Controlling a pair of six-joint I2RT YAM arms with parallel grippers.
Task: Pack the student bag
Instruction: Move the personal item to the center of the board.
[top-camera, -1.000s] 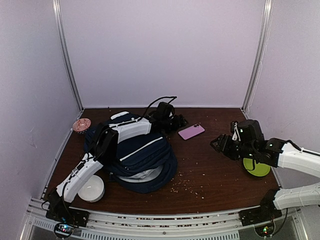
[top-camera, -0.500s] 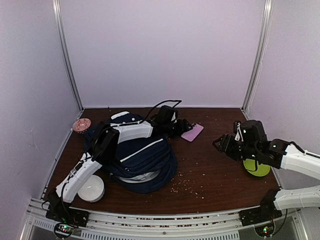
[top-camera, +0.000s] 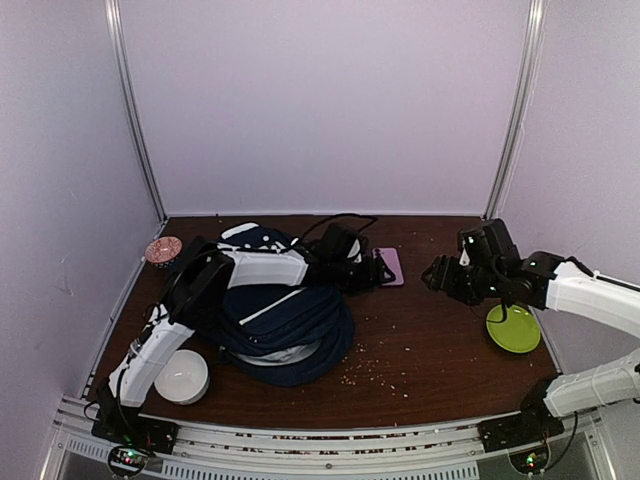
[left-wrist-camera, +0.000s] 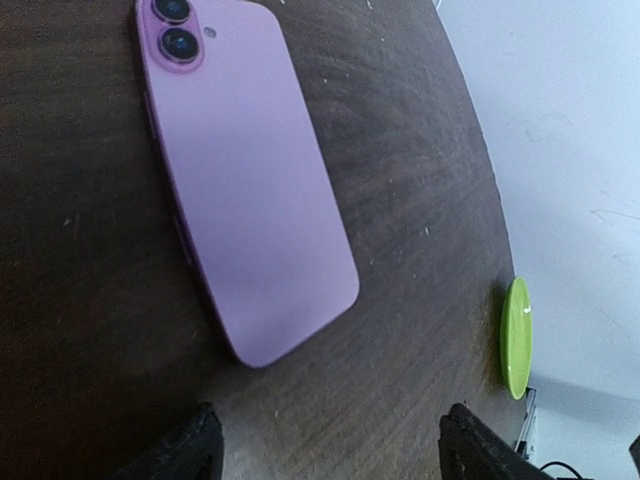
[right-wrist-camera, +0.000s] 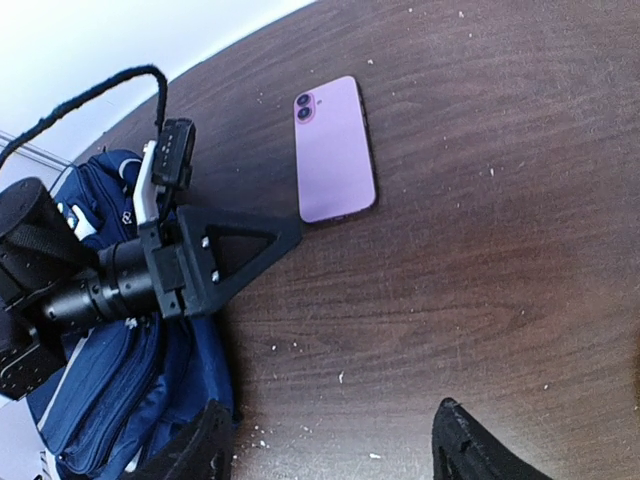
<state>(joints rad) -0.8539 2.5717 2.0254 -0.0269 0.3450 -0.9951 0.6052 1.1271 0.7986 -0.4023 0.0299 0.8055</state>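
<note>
**Item 1, student bag** (top-camera: 285, 325): It lies slumped on the left half of the table (top-camera: 430, 350), under the left arm. A strip of light lining shows at its near edge. You cannot see inside it, so count nothing as packed.

**Item 2, purple phone** (left-wrist-camera: 250, 190): It lies flat on the table, lens side up, just right of the bag and outside it. Treat it as the piece not yet in hand.

**Item 3, left tool** (left-wrist-camera: 330, 452): The jaws are wide with nothing between them. The phone lies just ahead of the fingertips, and the wrist view shows no contact.

**Item 4, right tool** (right-wrist-camera: 330, 445): The jaws are wide and empty. It hangs above the table to the right of the phone, well apart from the bag.

**Item 5, green plate** (top-camera: 513, 328): It sits on the right side of the table, well apart from the bag.

**Item 6, white bowl** (top-camera: 182, 377): It sits at the near left, just beside the bag.

**Item 7, small red patterned dish** (top-camera: 163, 249): It sits at the far left, near the bag.

**Balance:** You should judge the packing as early. The phone, at least, is not yet in the bag. Nothing shows whether the plate, bowl and dish belong inside.
</note>
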